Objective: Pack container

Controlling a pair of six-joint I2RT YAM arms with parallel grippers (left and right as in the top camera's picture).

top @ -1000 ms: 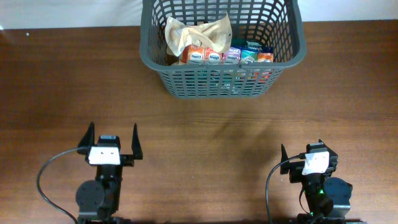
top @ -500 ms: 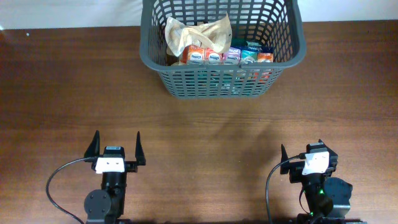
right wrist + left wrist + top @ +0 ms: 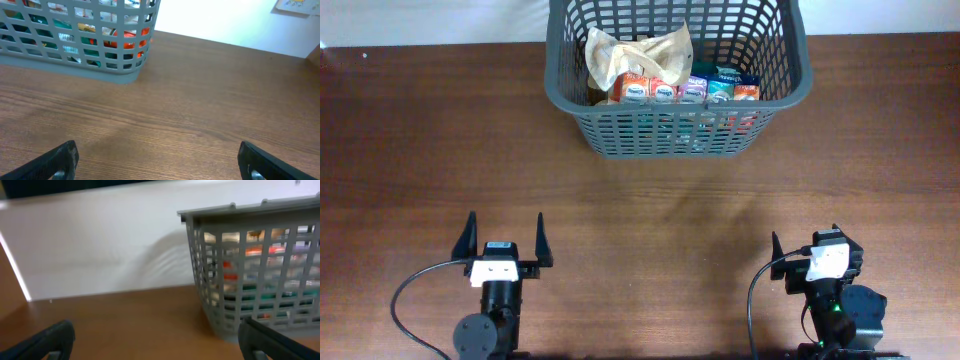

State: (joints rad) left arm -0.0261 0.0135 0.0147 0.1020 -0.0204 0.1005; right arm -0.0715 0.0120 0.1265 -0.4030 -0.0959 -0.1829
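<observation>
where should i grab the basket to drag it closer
Likely the basket by the thick rim of its near long side, pinched from above: that edge is closest and narrow enough to clamp; packets lie just behind, so go shallow.

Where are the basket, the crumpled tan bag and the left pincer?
basket [image 3: 553, 70], overhead view, on its left rim.
crumpled tan bag [image 3: 663, 50], overhead view, on its creased middle.
left pincer [image 3: 505, 220], overhead view, midway between its fingertips.

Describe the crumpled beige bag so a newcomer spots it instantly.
The grey lattice basket sits far across the table. Inside, beyond the row of small colourful cartons, lies the crumpled beige bag: the only soft, wrinkled item, bigger than any carton.
</observation>
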